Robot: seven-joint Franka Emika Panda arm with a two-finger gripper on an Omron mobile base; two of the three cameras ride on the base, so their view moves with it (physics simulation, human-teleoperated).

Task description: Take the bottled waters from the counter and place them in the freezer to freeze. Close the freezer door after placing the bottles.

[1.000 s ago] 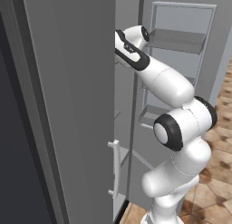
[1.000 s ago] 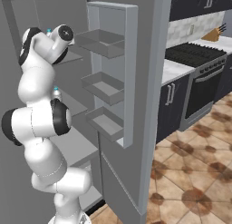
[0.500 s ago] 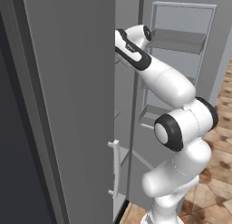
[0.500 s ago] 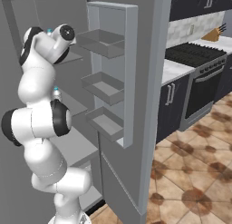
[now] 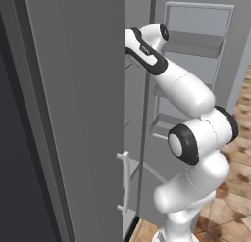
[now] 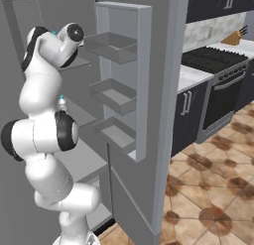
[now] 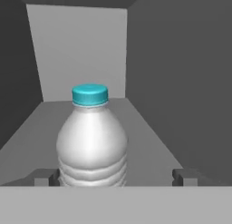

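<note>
- In the hand view I see one bottled water [image 7: 92,141] standing upright on a grey freezer shelf [image 7: 149,137], teal-blue cap on top.
- The tool [image 7: 116,177] is released: its two dark fingertips [image 7: 185,177] stand wide on either side of the bottle, and I see a gap between the right tip and the bottle; on the left I cannot tell whether the tip touches.
- From the left base view I see the arm [image 5: 184,91] reaching into the upper part of the freezer [image 5: 135,79].
- The freezer door [image 6: 149,90] stands open, with three grey door bins [image 6: 111,95] on its inner face.
- A second bottle cap [image 6: 62,97] shows lower in the compartment, just behind the arm's elbow.
- At the right, a dark range [image 6: 221,83] stands beside a dark cabinet.
</note>
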